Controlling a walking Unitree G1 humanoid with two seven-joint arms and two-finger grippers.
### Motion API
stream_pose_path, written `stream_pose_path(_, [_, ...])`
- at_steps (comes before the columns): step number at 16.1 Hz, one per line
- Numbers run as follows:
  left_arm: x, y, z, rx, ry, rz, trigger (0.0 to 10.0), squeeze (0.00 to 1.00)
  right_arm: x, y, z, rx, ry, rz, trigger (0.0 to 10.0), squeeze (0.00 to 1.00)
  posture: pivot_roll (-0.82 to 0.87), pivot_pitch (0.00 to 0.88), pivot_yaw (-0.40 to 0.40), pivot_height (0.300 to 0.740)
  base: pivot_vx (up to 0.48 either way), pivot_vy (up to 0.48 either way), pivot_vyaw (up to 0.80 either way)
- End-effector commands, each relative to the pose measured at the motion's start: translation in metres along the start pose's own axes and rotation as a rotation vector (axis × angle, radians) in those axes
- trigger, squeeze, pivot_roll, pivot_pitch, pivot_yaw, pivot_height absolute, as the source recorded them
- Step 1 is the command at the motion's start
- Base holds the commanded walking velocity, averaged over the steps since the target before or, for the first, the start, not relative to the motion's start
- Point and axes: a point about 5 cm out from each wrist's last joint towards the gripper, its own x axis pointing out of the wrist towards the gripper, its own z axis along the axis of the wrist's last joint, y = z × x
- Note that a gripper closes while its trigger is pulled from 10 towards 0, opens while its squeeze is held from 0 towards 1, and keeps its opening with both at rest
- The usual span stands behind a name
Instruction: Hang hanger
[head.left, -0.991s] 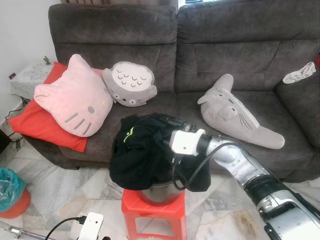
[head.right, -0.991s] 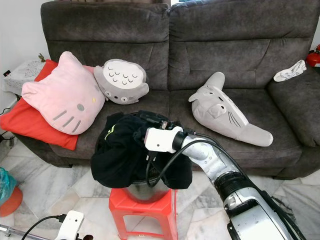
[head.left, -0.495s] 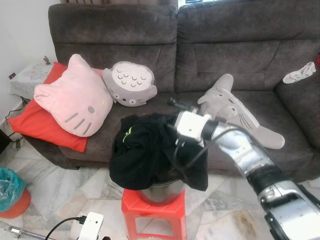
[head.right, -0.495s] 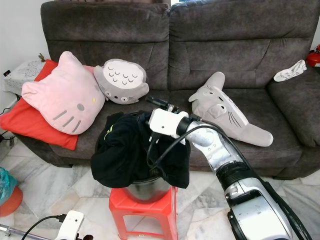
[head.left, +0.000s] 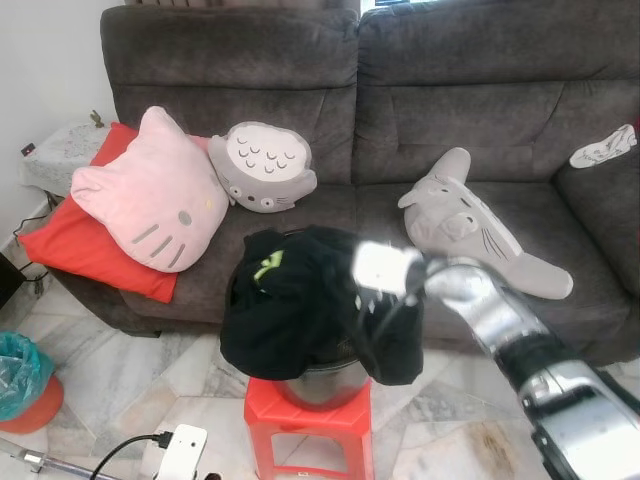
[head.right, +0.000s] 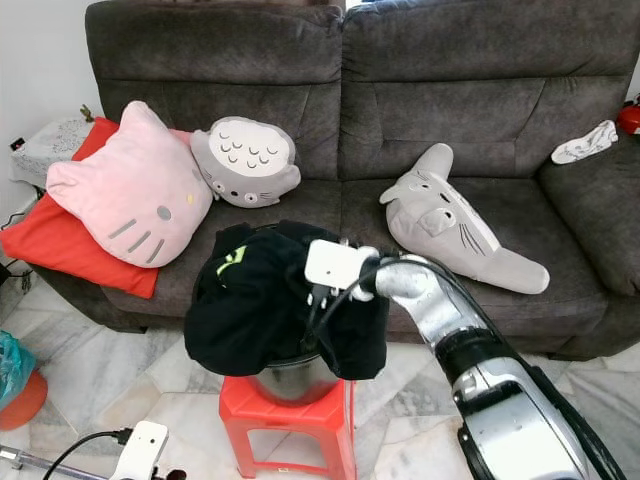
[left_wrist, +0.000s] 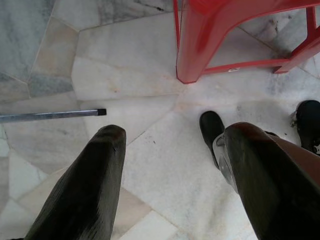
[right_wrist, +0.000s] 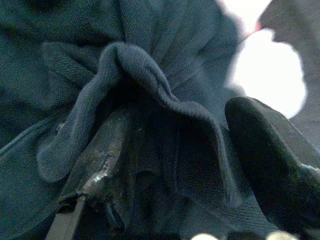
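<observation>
Living room, pale marble-tile floor (left_wrist: 150, 165). Dark grey fabric sofa (head.right: 440, 90) against the wall.
On the sofa: pink cat-face cushion (head.right: 130, 195) over a red cushion (head.right: 55, 245); round grey owl-like plush (head.right: 245, 160); long grey plush (head.right: 455, 225); white cloth (head.right: 585, 142) on the armrest.
Red plastic stool (head.right: 290, 425) carrying a metal pot (head.right: 290, 380), draped with a black garment (head.right: 250, 300), soft and knitted, with a yellow-green mark.
Right gripper (right_wrist: 175, 165): fingers spread, buried in garment folds; one finger is cloth-covered.
Left gripper (left_wrist: 170, 170): low over the floor, fingers apart, holding nothing.
Hanger: cannot be made out.
Red-orange bin (head.left: 20, 365) with a teal liner partly cut off.
</observation>
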Motion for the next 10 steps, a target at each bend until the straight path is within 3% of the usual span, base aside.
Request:
stream_pose_path(1, [-0.001, 0.004, -0.001, 0.012, 0.013, 0.007, 10.0, 0.0, -0.001, 0.001, 0.006, -0.006, -0.019, 0.048, 10.0, 0.0, -0.06, 0.0, 0.087, 0.74, 0.0, 0.0, 0.0])
stream_pose_path(3, [-0.001, 0.004, -0.001, 0.012, 0.012, 0.008, 10.0, 0.0, -0.006, 0.0, 0.005, -0.019, -0.014, 0.083, 10.0, 0.0, -0.07, 0.0, 0.088, 0.74, 0.0, 0.0, 0.0])
stream_pose_path(7, [0.0, 0.004, 0.0, 0.011, 0.01, 0.009, 10.0, 0.0, -0.017, -0.018, 0.014, -0.043, -0.021, 0.053, 10.0, 0.0, -0.07, 0.0, 0.09, 0.74, 0.0, 0.0, 0.0])
stream_pose_path(10, [0.0, 0.003, 0.0, 0.01, 0.01, 0.009, 10.0, 0.0, -0.029, -0.03, 0.011, -0.097, 0.033, 0.079, 10.0, 0.0, -0.07, 0.0, 0.091, 0.74, 0.0, 0.0, 0.0])
